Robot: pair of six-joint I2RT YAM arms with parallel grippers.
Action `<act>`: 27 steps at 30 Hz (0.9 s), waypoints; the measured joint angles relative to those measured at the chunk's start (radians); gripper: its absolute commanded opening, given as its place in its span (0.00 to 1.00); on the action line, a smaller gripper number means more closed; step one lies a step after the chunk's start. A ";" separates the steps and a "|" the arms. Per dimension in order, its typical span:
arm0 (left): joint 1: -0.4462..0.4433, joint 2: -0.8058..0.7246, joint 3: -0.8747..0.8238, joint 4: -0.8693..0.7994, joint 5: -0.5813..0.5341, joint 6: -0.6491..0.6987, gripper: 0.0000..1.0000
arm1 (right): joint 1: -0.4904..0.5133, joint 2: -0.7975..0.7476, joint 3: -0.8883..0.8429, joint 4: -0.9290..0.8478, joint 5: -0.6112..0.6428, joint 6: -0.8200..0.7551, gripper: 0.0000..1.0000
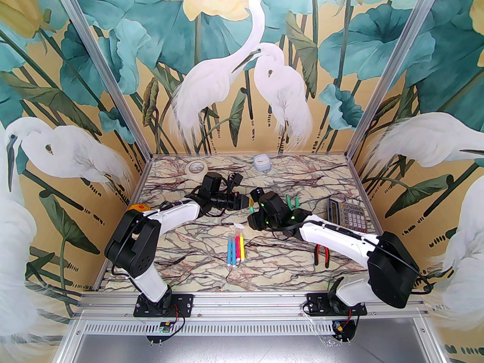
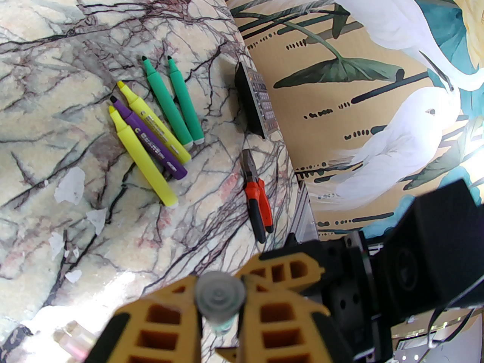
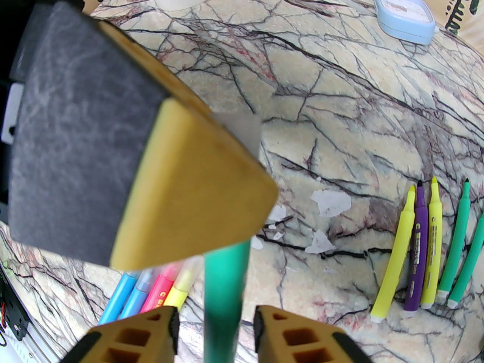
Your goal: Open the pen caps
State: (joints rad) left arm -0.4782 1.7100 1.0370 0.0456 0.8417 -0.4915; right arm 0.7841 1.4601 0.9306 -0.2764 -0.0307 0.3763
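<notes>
Over the middle of the table my left gripper (image 1: 247, 202) and right gripper (image 1: 255, 207) meet end to end. The left gripper (image 2: 220, 291) is shut on the clear cap (image 2: 219, 297) of a green marker. My right gripper (image 3: 215, 318) is open around that marker's green barrel (image 3: 225, 278), and the left gripper's finger (image 3: 189, 187) hides most of the cap (image 3: 244, 131). Two blue, one pink and one yellow capped markers (image 1: 236, 248) lie side by side. Two yellow, one purple and two green uncapped markers (image 2: 155, 131) lie in a row. Several loose white scraps (image 2: 70, 185) are scattered on the marble.
Red-handled pliers (image 2: 259, 202) and a calculator (image 2: 257, 104) lie near the right wall. A tape roll (image 1: 197, 168) and a pale blue box (image 1: 262, 162) sit at the back. The patterned walls close in three sides.
</notes>
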 measured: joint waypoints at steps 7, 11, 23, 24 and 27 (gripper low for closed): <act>0.000 0.000 0.000 0.025 0.021 -0.037 0.06 | 0.000 0.026 -0.005 0.042 0.000 0.001 0.41; 0.000 0.000 0.000 0.048 0.036 -0.058 0.06 | 0.000 0.040 -0.005 0.059 -0.001 0.001 0.37; 0.001 0.000 -0.003 0.106 0.050 -0.112 0.01 | -0.014 0.042 -0.014 0.079 -0.008 0.013 0.06; 0.003 0.001 -0.005 0.106 0.050 -0.116 0.00 | -0.014 0.042 -0.016 0.079 -0.011 0.013 0.04; 0.010 0.001 -0.016 0.113 0.055 -0.129 0.00 | -0.014 0.042 -0.023 0.083 -0.021 0.010 0.00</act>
State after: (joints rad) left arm -0.4683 1.7107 1.0210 0.1581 0.8970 -0.6209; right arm 0.7704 1.5017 0.9081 -0.1932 -0.0521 0.3866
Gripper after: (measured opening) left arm 0.160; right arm 0.177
